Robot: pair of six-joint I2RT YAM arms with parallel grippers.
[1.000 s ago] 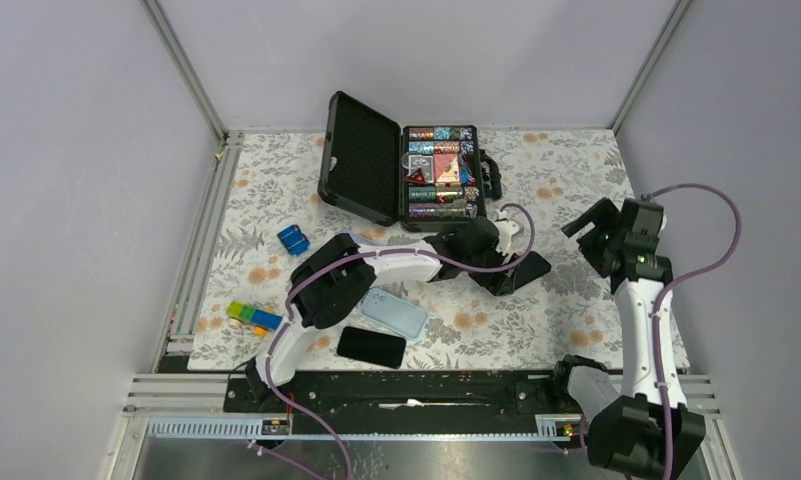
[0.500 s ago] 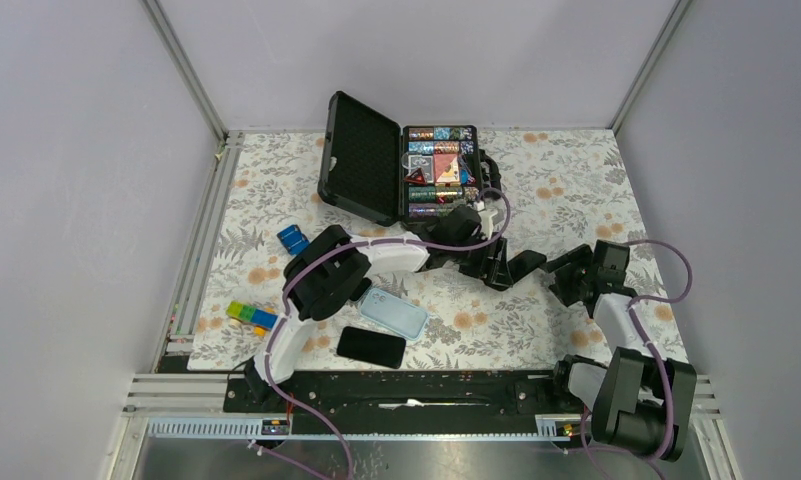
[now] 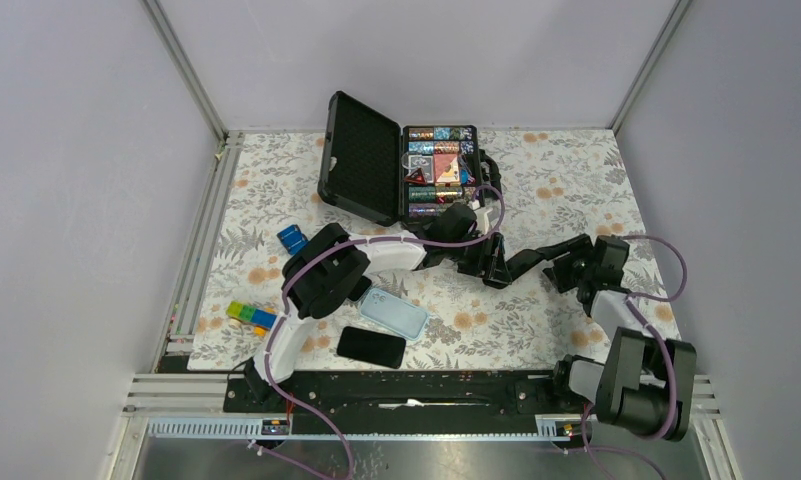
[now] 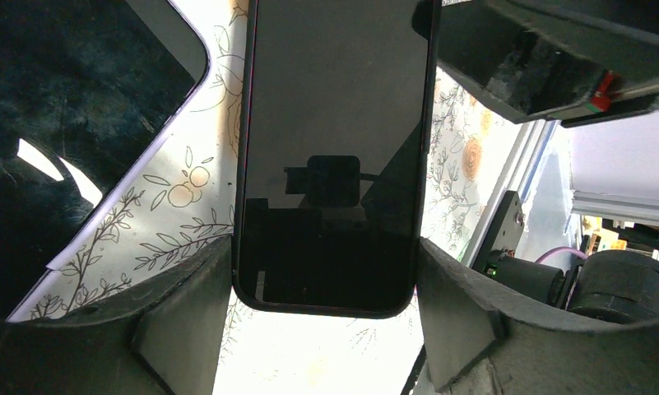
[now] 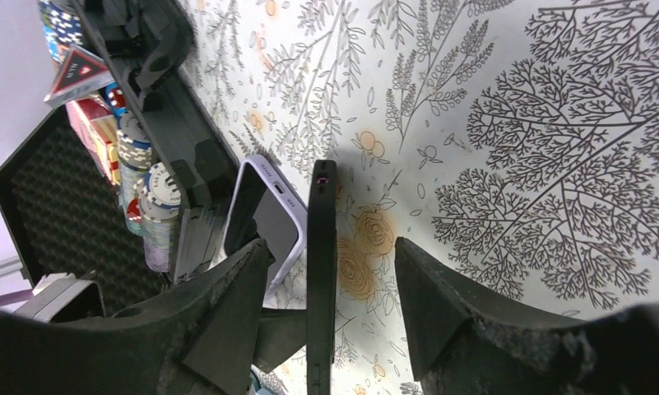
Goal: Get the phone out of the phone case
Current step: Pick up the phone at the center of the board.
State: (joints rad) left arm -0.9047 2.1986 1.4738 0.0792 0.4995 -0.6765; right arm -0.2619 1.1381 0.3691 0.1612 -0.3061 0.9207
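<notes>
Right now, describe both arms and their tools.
The left arm and right arm have white links between chunky black joints, each with a purple cable looping alongside. The left tool and right tool are matte black, with two broad wedge-shaped fingers. No readable markings show.

1. Setting: a robotics laboratory test cell.
2. Enclosure: plain grey wall panels [image 3: 76, 150] framed by aluminium struts [image 3: 184, 65].
3. Rig: two cabled robot arms, the left arm [image 3: 386, 255] and the right arm [image 3: 636, 385], bolted to a black base rail [image 3: 416, 392].
4. Tabletop: a floral cloth [image 3: 576, 170] carrying unrelated loose objects, an open chip case [image 3: 361, 160] and coloured blocks [image 3: 248, 316].
</notes>
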